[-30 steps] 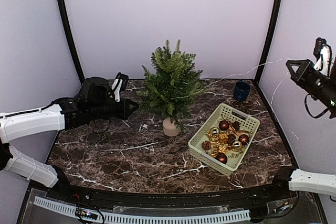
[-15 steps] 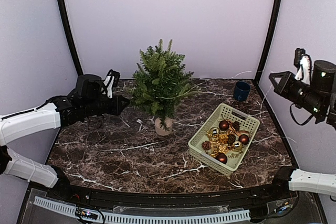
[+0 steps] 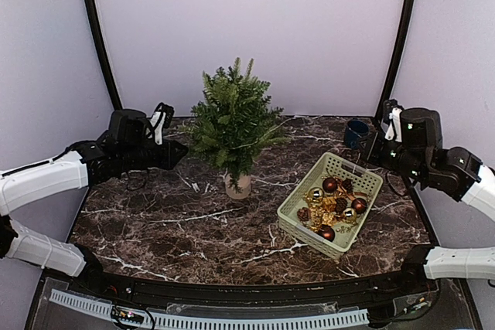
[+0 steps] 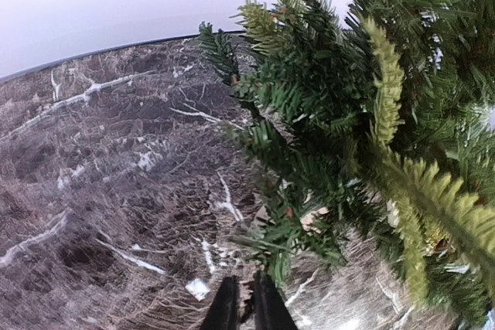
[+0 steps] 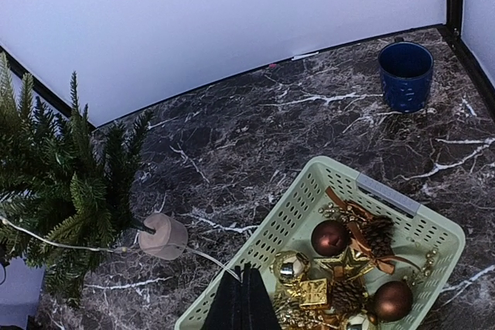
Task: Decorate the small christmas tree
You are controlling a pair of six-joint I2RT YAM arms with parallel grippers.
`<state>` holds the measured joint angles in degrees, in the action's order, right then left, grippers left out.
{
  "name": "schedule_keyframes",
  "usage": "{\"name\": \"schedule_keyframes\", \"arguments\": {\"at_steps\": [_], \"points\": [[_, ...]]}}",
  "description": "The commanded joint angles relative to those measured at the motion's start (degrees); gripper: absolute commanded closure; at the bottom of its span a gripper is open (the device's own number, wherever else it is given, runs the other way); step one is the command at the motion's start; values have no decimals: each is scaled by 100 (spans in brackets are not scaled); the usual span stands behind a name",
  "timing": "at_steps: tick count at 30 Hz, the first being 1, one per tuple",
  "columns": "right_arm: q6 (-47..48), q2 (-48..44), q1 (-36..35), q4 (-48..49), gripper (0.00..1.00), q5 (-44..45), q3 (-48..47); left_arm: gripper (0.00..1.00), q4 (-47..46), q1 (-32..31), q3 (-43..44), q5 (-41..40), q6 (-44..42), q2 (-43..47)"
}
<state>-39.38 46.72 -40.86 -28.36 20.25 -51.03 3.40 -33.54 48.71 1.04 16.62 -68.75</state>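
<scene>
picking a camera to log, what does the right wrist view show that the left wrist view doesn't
Only the right wrist view: the blue mug and the green basket of ornaments. Only the left wrist view: a close look into the needle branches, with the left gripper at a low branch tip. Both: the small christmas tree and the marble table.

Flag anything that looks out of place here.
A thin pale strand trails from the small christmas tree, past its pot, to the shut tips of the right gripper over the basket. Odd: it hangs loose across the table.
</scene>
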Motion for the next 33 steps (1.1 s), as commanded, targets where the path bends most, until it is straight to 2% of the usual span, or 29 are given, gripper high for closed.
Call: {"name": "schedule_keyframes", "arguments": {"at_steps": [1,2,3,5,9,14,17,21,27,33], "points": [[-110,123,26,635,100,-173,128,76,79,49,89,109,-225,255],[-125,164,34,646,100,-148,154,65,138,49,101,72,-241,283],[-132,204,34,652,100,-111,185,60,199,49,121,59,-274,367],[-191,267,54,670,100,-60,249,44,304,49,127,18,-301,528],[-282,364,115,742,100,-123,410,33,506,43,110,169,-333,930],[-392,438,157,958,100,-263,643,32,576,-229,-1,401,238,1261],[-425,458,160,1072,100,-314,707,32,333,-964,-86,153,536,1241],[-422,463,160,1091,100,-335,699,30,14,-1433,-178,52,1038,1000],[-394,443,166,1069,100,-346,699,30,-317,-1525,-351,4,1229,684],[-427,402,166,1117,100,-360,749,37,-504,-1525,-337,-36,1214,403]]}}
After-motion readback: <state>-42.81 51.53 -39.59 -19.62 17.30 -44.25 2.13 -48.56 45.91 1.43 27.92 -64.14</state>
